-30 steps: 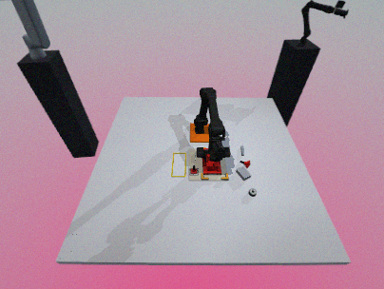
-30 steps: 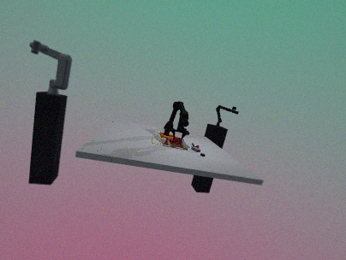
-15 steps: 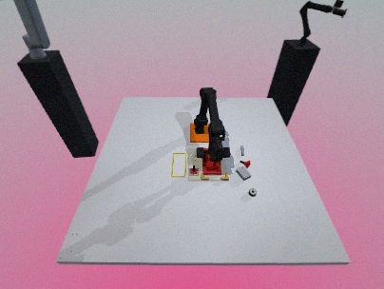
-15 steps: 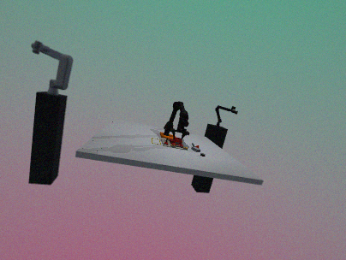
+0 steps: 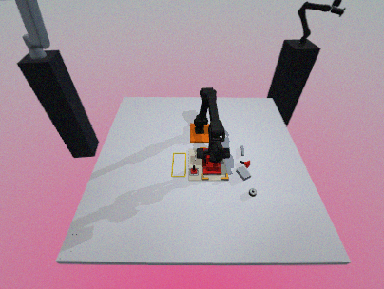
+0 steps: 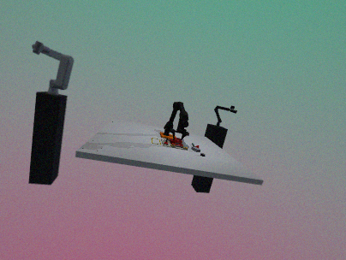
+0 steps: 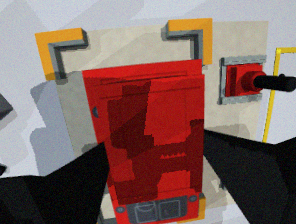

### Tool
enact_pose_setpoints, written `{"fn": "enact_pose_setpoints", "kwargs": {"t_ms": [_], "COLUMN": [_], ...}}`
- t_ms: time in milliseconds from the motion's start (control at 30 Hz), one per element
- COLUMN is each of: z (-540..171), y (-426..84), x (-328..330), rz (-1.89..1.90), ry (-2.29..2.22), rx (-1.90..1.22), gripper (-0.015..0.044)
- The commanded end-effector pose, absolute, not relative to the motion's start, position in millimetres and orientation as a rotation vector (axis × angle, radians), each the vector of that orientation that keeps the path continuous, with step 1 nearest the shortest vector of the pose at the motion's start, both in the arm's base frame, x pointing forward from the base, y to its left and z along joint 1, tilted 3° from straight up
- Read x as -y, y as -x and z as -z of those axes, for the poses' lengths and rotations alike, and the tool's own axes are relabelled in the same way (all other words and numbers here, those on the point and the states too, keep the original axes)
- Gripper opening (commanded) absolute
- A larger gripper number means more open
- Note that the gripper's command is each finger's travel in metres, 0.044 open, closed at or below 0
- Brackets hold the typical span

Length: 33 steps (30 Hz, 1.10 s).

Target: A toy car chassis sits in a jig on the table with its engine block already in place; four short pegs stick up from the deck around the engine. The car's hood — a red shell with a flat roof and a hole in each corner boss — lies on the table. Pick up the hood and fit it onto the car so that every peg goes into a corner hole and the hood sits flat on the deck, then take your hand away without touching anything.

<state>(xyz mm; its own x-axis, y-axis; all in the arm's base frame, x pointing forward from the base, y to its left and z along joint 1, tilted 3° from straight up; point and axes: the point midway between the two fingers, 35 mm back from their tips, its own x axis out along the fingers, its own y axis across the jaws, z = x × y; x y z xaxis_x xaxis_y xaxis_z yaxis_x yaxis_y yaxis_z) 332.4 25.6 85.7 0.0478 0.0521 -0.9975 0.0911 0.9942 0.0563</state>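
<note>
The red hood (image 7: 172, 125) lies between the fingers of my gripper (image 7: 153, 139) (image 5: 213, 156), which is shut on its two sides. The hood is over the red chassis (image 7: 142, 67) (image 5: 212, 170), roughly lined up with it. A strip of the chassis shows past the hood's far edge, and a part with dark panels shows at the near edge. The chassis sits in the jig, with orange corner brackets (image 7: 191, 25) on a beige plate (image 7: 125, 47). The engine block, pegs and corner holes are hidden, so I cannot tell whether the hood touches the deck.
Beside the chassis, a small red part with a black post (image 7: 275, 82) (image 5: 194, 170) sits in a grey holder. A yellow outline (image 5: 172, 164) lies beyond it. On the other side are a grey block (image 5: 243, 172), a small red piece (image 5: 246, 163) and a wheel (image 5: 253, 192).
</note>
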Motion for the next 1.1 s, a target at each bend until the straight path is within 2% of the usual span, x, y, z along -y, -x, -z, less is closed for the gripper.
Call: {"fn": "enact_pose_setpoints", "kwargs": {"t_ms": [0, 1067], "z": [-84, -75], "y": [-333, -333], "x": [-26, -27], "rz": [0.03, 0.026], "ry": [-0.119, -0.117], "rx": [-1.522, -1.524], "gripper": [0.0, 0.0]}}
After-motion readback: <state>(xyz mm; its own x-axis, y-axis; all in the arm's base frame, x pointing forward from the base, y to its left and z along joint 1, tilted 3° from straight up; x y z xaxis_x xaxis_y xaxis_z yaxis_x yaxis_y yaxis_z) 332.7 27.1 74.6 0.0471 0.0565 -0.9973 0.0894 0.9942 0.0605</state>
